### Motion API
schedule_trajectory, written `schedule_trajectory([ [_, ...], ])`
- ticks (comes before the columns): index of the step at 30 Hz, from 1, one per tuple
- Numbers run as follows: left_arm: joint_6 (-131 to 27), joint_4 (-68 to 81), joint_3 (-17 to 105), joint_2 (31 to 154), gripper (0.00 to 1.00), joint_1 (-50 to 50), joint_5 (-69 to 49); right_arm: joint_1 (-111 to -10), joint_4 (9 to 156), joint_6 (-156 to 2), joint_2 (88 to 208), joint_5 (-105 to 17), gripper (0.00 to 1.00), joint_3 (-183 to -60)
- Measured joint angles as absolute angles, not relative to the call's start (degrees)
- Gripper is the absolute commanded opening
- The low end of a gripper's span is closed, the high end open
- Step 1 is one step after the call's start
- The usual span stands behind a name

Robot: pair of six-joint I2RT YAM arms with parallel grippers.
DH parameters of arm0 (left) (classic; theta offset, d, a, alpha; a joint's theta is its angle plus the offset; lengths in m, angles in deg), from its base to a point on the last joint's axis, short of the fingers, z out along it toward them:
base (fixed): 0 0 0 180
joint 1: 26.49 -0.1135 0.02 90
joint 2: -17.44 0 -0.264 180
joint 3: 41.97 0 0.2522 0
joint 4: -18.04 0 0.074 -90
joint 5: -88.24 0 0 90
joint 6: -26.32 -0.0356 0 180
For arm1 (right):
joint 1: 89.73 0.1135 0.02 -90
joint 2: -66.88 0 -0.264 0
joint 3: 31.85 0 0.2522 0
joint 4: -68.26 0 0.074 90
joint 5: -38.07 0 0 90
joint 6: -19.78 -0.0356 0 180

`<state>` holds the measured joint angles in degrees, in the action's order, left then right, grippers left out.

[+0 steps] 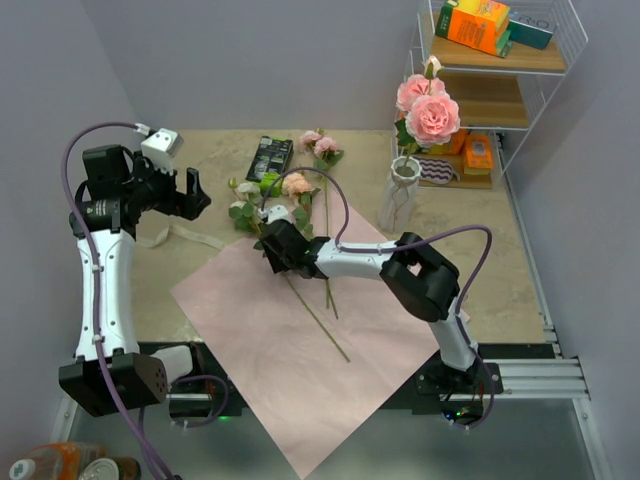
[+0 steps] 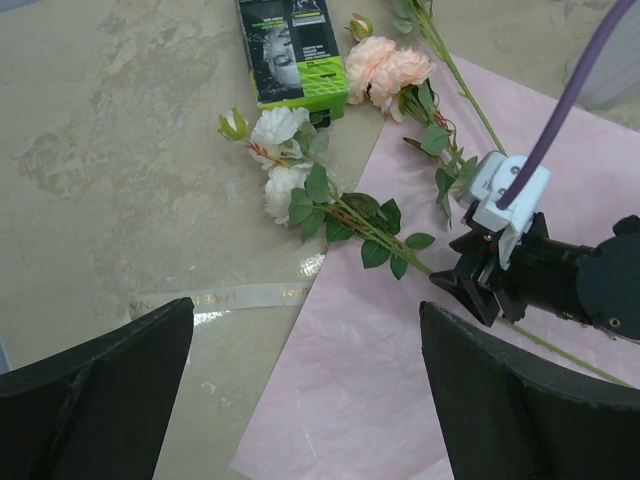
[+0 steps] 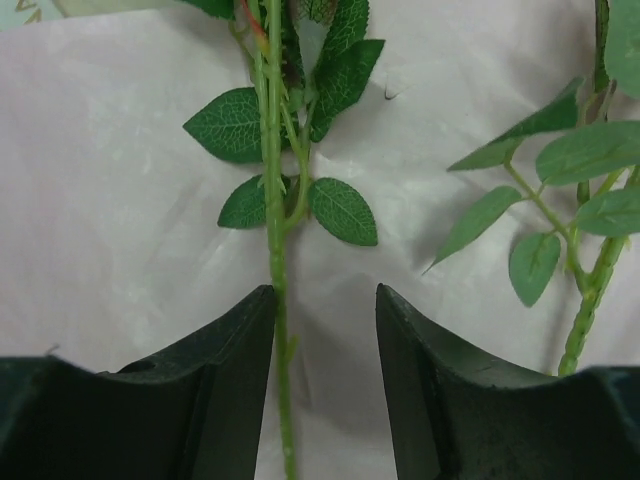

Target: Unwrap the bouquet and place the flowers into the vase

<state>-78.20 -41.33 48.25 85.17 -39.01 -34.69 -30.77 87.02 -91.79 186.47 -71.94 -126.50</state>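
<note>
Jaws on your right gripper (image 1: 272, 245) stand partly apart, straddling one green stem (image 3: 272, 200) without pinching it; the stem runs close along one finger's inner face. That stem lies flat on the pink paper (image 1: 300, 350). In the top view its long axis is diagonal, with the white blooms (image 1: 246, 192) far left and the cut end near right. Your left gripper (image 1: 190, 195) hangs wide open and empty over the table (image 1: 200, 160). The vase (image 1: 400, 200) stands far right, holding two pink roses (image 1: 430, 110).

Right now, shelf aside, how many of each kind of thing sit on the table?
Loose flower sprays, white, peach, pink: 3
Off-white ribbed vase holding pink blooms: 1
Pale pink paper sheet: 1
Beige ribbon: 1
Black-and-green box: 1
Total: 7
</note>
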Motion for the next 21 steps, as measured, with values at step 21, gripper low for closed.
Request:
schedule_trajectory([
  [21,-80.9,-44.6,49.7,86.1,0.99,-40.5,-37.6,-30.5,92.1,-91.6,194.1,-69.4,0.29,-137.5],
])
